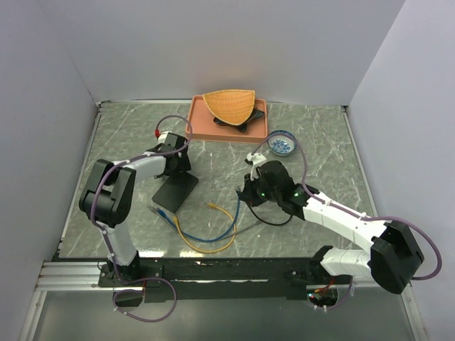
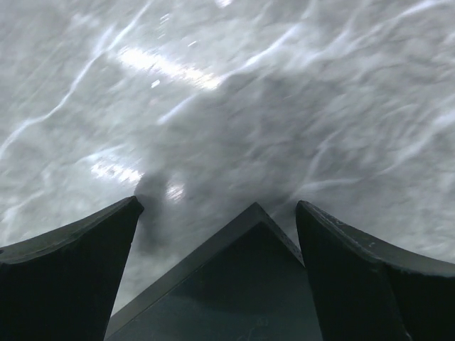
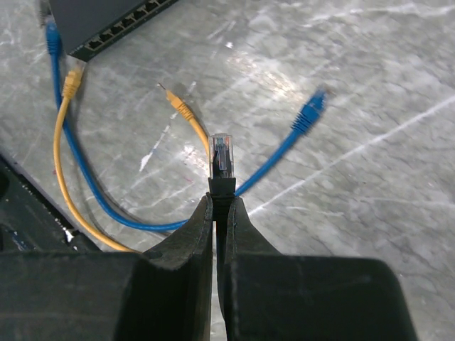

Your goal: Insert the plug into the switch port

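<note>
Right wrist view shows the right gripper with its dark, matte fingers pressed together on the black boot of the plug. The plug's clear, boxy tip juts out above them at the centre of the frame. In the upper left corner lies the switch, a flat black box with a row of small sockets along its near edge, well apart from the plug. A blue cable and a yellow cable loop loosely over the grey, white-veined marble table between the two.

Left wrist view alone shows the left gripper close up. Its fingers stand wide apart, with a sharp corner of the switch between them at bottom centre and a gap on each side.

Top external view alone shows the back of the table. A salmon tray holds a fan-shaped wicker basket on a black square dish, and a small blue bowl sits just to its right.
</note>
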Robot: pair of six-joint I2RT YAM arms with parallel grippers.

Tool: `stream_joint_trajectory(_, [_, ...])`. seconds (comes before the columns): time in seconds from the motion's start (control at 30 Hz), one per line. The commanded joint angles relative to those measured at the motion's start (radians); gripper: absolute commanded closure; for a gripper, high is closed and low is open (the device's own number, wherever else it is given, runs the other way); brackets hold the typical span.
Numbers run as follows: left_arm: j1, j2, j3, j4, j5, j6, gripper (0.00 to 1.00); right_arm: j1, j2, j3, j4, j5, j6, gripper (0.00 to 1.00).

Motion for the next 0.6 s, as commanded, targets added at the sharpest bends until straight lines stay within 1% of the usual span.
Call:
stream_joint_trajectory(0.0, [0.019, -0.087, -0.016, -0.062, -0.022, -0.02, 0.01, 0.044, 0.024, 0.09, 0.014, 0.034, -0.016, 1.0])
stream_joint_trajectory(0.1, [0.019, -0.177, -0.015, -0.05, -0.018, -0.008, 0.01, 0.068, 0.032, 0.127, -0.006, 0.054, -0.037, 1.0])
stream_joint_trajectory(0.13, [0.019, -0.232, -0.018, -0.047, -0.01, -0.008, 0.01, 0.076, 0.033, 0.135, -0.013, 0.06, -0.042, 1.0])
stream_joint_trajectory(0.17, [0.019, -0.261, -0.022, -0.047, 0.005, -0.009, 0.03, 0.081, 0.035, 0.144, -0.022, 0.069, -0.048, 1.0])
stream_joint_trajectory(0.33, [0.019, -0.464, -0.065, -0.024, 0.092, 0.002, 0.04, 0.119, 0.049, 0.195, -0.041, 0.068, -0.091, 1.0])
stream_joint_trajectory(0.43, [0.019, -0.56, -0.104, -0.03, 0.116, -0.029, 0.04, 0.142, 0.073, 0.226, -0.046, 0.053, -0.109, 1.0])
stream_joint_trajectory(0.53, [0.019, -0.643, -0.182, -0.015, 0.106, -0.066, 0.04, 0.166, 0.107, 0.256, -0.046, 0.036, -0.125, 1.0])
stream_joint_trajectory(0.57, [0.02, -0.66, -0.229, -0.005, 0.099, -0.075, 0.04, 0.176, 0.118, 0.265, -0.046, 0.034, -0.128, 1.0])
